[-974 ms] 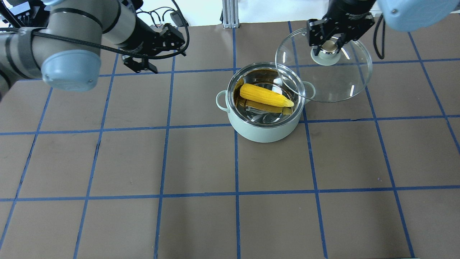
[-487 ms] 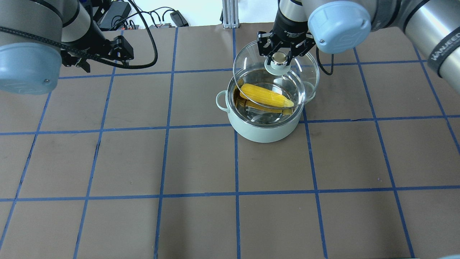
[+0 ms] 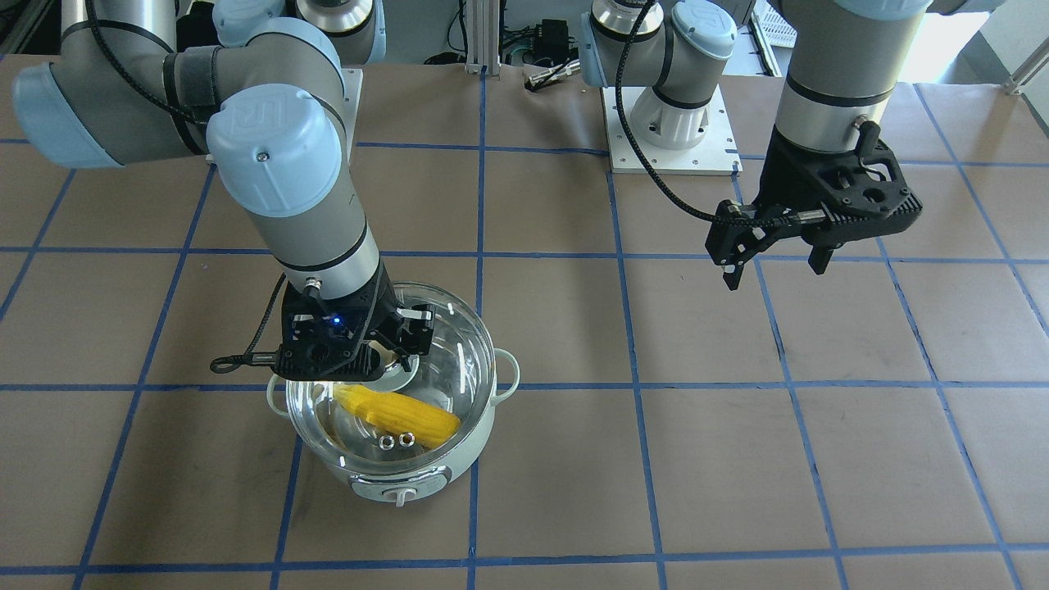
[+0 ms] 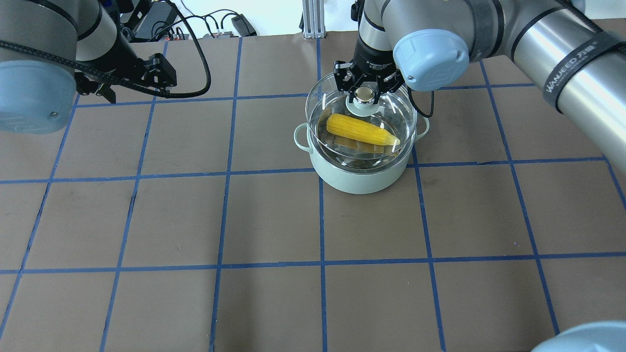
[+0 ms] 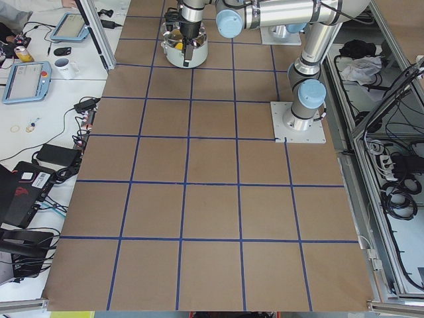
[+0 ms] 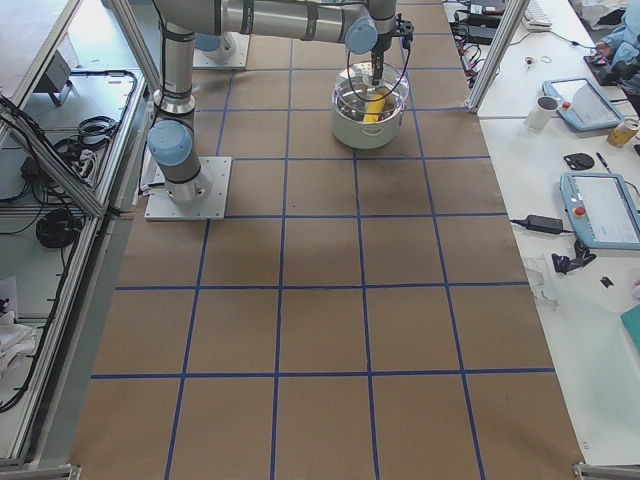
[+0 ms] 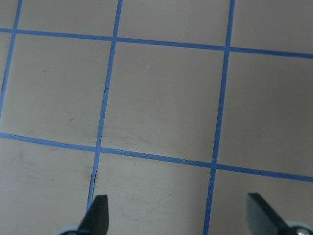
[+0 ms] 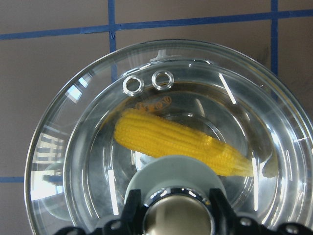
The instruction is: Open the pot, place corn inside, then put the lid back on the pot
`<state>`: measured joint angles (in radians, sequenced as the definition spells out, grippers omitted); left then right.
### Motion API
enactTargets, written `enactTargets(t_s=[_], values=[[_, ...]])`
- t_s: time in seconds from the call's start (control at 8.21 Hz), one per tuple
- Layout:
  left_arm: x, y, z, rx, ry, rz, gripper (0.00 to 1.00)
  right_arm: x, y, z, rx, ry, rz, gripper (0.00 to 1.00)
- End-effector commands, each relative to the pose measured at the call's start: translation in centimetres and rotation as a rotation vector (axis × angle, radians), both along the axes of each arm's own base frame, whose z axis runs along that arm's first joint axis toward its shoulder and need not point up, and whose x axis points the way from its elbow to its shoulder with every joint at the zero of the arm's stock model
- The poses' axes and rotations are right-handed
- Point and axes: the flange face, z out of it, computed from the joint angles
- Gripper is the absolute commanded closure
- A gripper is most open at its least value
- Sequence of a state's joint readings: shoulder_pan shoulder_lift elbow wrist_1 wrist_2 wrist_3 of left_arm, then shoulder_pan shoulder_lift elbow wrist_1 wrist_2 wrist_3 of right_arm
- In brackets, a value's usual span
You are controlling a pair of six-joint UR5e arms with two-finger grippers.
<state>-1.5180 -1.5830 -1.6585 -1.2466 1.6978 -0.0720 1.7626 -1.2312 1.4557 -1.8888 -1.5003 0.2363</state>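
The mint-green pot (image 4: pixel 359 178) stands on the table, right of the middle at the back. The yellow corn (image 4: pixel 362 129) lies across its steel bowl. My right gripper (image 4: pixel 364 93) is shut on the brass knob (image 8: pixel 178 215) of the clear glass lid (image 4: pixel 396 105) and holds the lid over the pot, nearly centred and a little above the rim. The front view shows the lid (image 3: pixel 463 344), the corn (image 3: pixel 401 416) and the pot's front knob (image 3: pixel 401 496). My left gripper (image 3: pixel 774 270) is open and empty, well off to the pot's side above bare table.
Brown paper with a blue tape grid covers the table (image 4: pixel 274 215). The left wrist view shows only paper between the open fingertips (image 7: pixel 100 215). Cables and a metal post (image 4: pixel 310 19) sit beyond the far edge.
My right gripper carried the lid leftward from beside the pot to over it. My left arm drew back to the left, away from the pot.
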Motion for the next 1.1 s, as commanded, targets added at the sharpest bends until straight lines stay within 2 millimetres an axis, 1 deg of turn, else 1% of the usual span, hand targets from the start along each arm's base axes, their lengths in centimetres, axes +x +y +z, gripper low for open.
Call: enactTargets(t_s=[0.0, 0.24, 0.37, 0.49, 0.73, 0.97], values=[[-0.4, 0.8, -0.1, 0.059, 0.028, -0.015, 0.00, -0.1, 0.5, -1.9, 0.028, 0.007, 0.006, 0.99], [-0.3, 1.1, -0.7, 0.113, 0.030, -0.014, 0.00, -0.1, 0.5, -1.9, 0.029, 0.009, 0.001, 0.99], [-0.4, 0.8, -1.3, 0.124, 0.033, -0.014, 0.00, -0.1, 0.6, -1.8, 0.030, 0.007, -0.002, 0.99], [-0.3, 0.8, -1.3, 0.122, 0.035, -0.013, 0.00, -0.1, 0.6, -1.9, 0.031, 0.008, 0.004, 0.99], [-0.2, 1.4, -0.5, 0.111, 0.027, -0.010, 0.00, -0.1, 0.7, -2.1, 0.038, 0.009, 0.004, 0.99], [-0.4, 1.7, -0.9, 0.148, 0.032, -0.013, 0.00, -0.2, 0.7, -2.3, 0.040, 0.009, 0.000, 0.99]])
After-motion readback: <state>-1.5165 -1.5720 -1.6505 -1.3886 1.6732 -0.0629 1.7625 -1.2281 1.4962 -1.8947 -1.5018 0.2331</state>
